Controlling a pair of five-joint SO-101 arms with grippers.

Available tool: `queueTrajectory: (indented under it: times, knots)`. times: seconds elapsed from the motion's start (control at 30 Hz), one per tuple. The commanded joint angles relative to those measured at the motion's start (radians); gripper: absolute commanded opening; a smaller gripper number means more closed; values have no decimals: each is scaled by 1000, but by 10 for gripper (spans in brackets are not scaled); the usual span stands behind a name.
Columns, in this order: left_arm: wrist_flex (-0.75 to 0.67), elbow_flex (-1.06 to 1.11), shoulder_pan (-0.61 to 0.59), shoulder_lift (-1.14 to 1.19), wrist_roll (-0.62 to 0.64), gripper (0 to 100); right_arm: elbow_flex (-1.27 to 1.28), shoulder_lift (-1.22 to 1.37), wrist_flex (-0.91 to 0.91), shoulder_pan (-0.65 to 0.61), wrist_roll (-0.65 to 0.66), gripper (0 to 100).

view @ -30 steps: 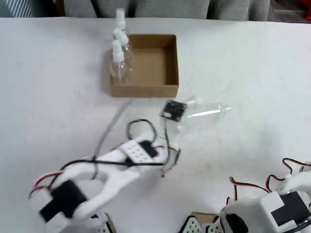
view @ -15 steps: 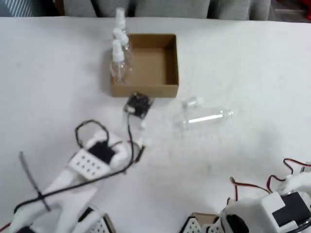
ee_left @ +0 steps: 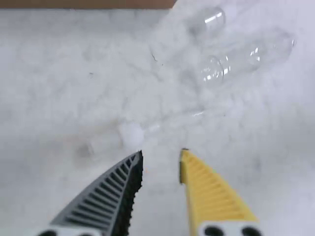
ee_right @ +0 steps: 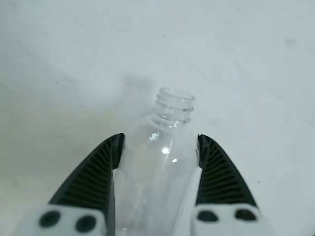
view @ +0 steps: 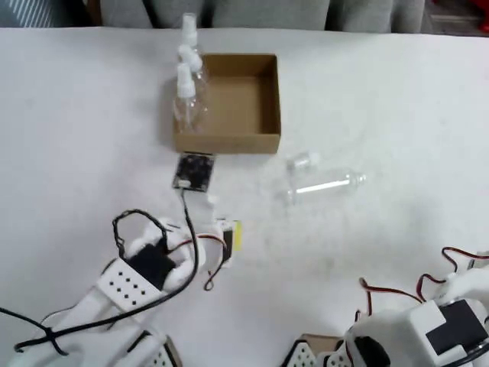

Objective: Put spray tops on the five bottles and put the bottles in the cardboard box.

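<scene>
Between the right jaws, a clear uncapped bottle

White surface bearing a plain brown cardboard box; the three bottles at its wall are clear with white spray tops, and the lying bottle is colourless throughout. Left tool: ribbed fingers, one dark grey to black, the other yellow, with what appears to be a white loose spray top beyond. Right tool: two black ribbed fingers on white mounts, flanking a colourless uncapped bottle.
</scene>
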Motion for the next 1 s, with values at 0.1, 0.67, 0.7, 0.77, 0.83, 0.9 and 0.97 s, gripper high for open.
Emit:
queueTrajectory:
  times: [0.1,0.67,0.7,0.77,0.83,0.9,0.97]
  knots:
    - [-132,32,10,-28,253,225,-6,-12,-15,-33,12,30]
    - [-101,-26,36,222,187,15,-6,-12,-13,-68,12,30]
    - [-97,-20,31,208,186,34,-6,-12,-13,-68,12,30]
    - [-55,-17,28,189,183,18,-6,-12,-13,-68,12,30]
    - [-35,-18,28,188,183,22,-6,-12,-13,-68,12,30]
    - [-35,-26,25,219,183,22,-6,-12,-13,-68,12,30]
    - [-35,-54,13,286,183,21,-6,-12,-13,-68,12,30]
